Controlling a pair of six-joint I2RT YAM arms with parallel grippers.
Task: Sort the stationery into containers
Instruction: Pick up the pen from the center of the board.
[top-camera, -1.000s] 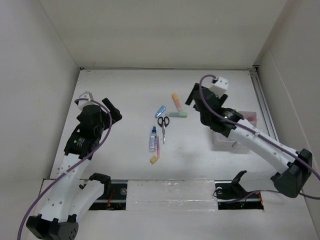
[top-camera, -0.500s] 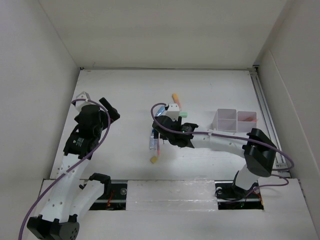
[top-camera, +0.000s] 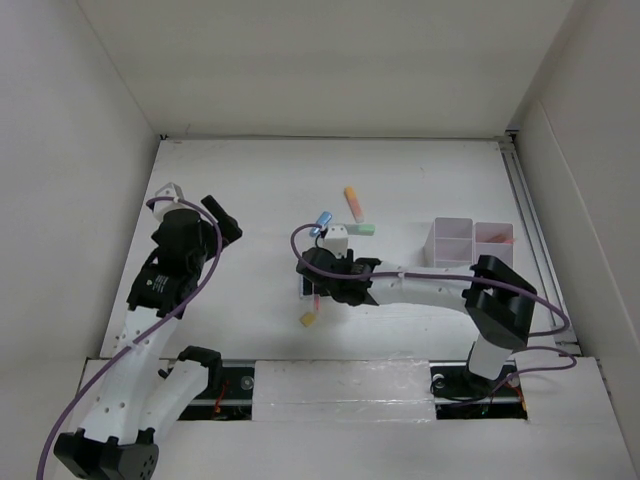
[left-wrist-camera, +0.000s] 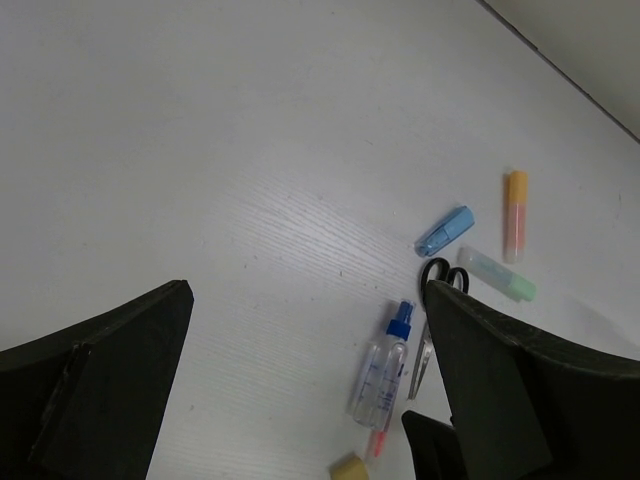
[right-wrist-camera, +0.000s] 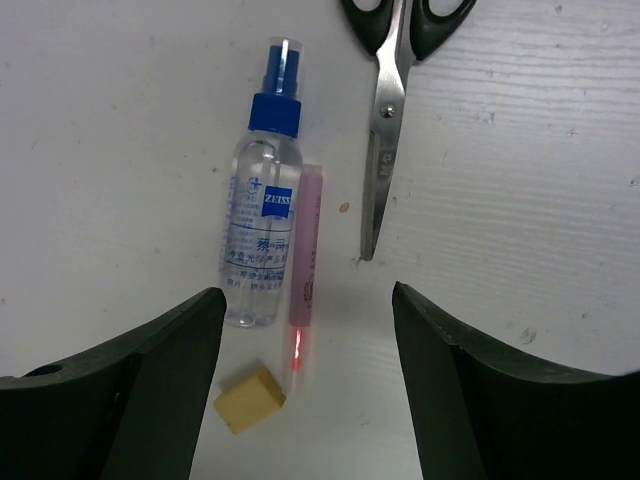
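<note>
My right gripper hovers low over the middle of the table, jaws apart and holding nothing. Between its fingers on the table lie a thin pink-red pen and a small yellow eraser. A blue-capped clear bottle lies touching the pen's left side, and black-handled scissors lie above. Orange, green and blue markers lie further back. The containers stand at the right. My left gripper is open and raised at the left.
A second bin with something reddish inside adjoins the first. White walls close in the table on three sides, with a rail along the right edge. In the top view my right wrist hides the scissors.
My right arm has swung from the containers at the right to above the bottle and pen in the middle, its jaws narrowing somewhat. The left arm has stayed put.
</note>
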